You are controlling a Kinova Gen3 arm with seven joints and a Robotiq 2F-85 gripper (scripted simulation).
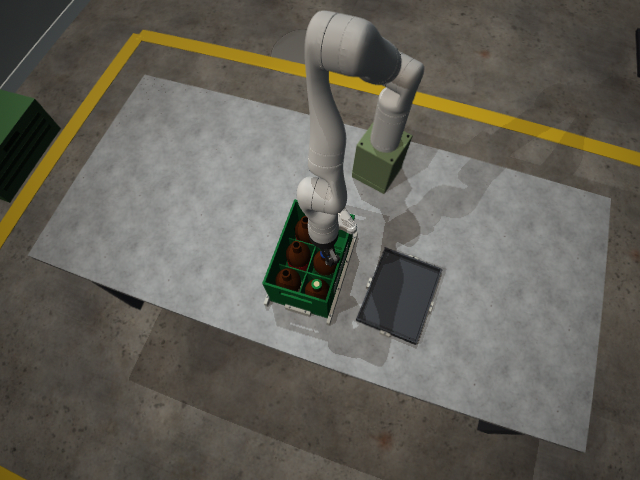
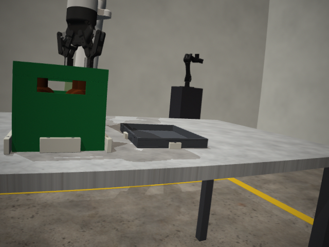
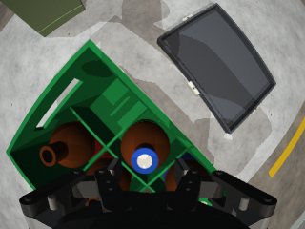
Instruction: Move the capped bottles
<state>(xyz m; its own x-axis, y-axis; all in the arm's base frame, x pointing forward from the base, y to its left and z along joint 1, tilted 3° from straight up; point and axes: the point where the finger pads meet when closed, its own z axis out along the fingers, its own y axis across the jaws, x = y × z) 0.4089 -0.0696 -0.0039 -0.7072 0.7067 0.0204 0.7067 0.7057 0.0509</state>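
The gripper (image 2: pixel 79 61) hangs partly open and empty, fingertips dipping just below the green crate (image 2: pixel 58 119) rim. Only the wrist view shows a blue-capped bottle (image 3: pixel 145 160) directly beneath it in the crate's middle cell. The top view reveals a green-capped bottle (image 1: pixel 316 284) in the crate's near corner. The tray (image 1: pixel 373 310) sits beside the crate. No writing is legible.
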